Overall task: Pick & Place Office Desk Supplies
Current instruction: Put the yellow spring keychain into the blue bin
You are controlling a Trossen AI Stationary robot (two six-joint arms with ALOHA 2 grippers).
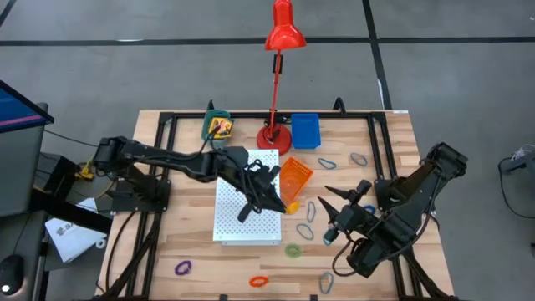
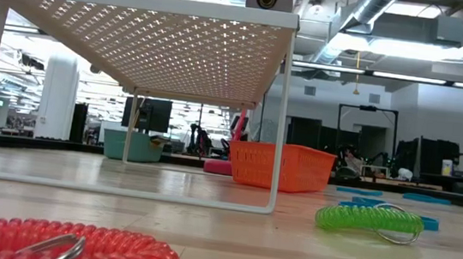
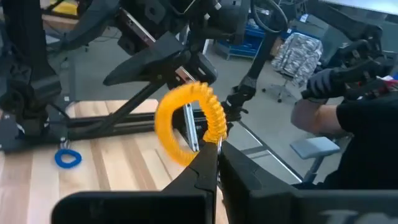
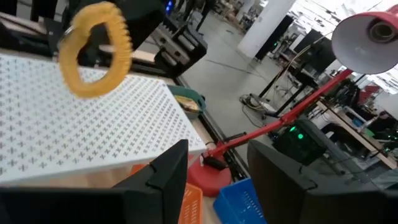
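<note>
My left gripper (image 1: 288, 206) is clamped on a yellow loop (image 3: 189, 121), carrying it; next I hand it over to my right gripper. My right gripper (image 1: 334, 213) waits with jaws apart just right of the worktop's middle.

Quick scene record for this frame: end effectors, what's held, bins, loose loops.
left end effector: shut on yellow coil loop, lifted by the orange bin
right end effector: open, empty, over the table's right side
bins: orange bin by the white perforated shelf; blue bin and teal bin at the far edge
lamp: red desk lamp, upright between the teal and blue bins
loose loops: green loop, purple loop, red-orange loop, several blue ones on the right
</note>
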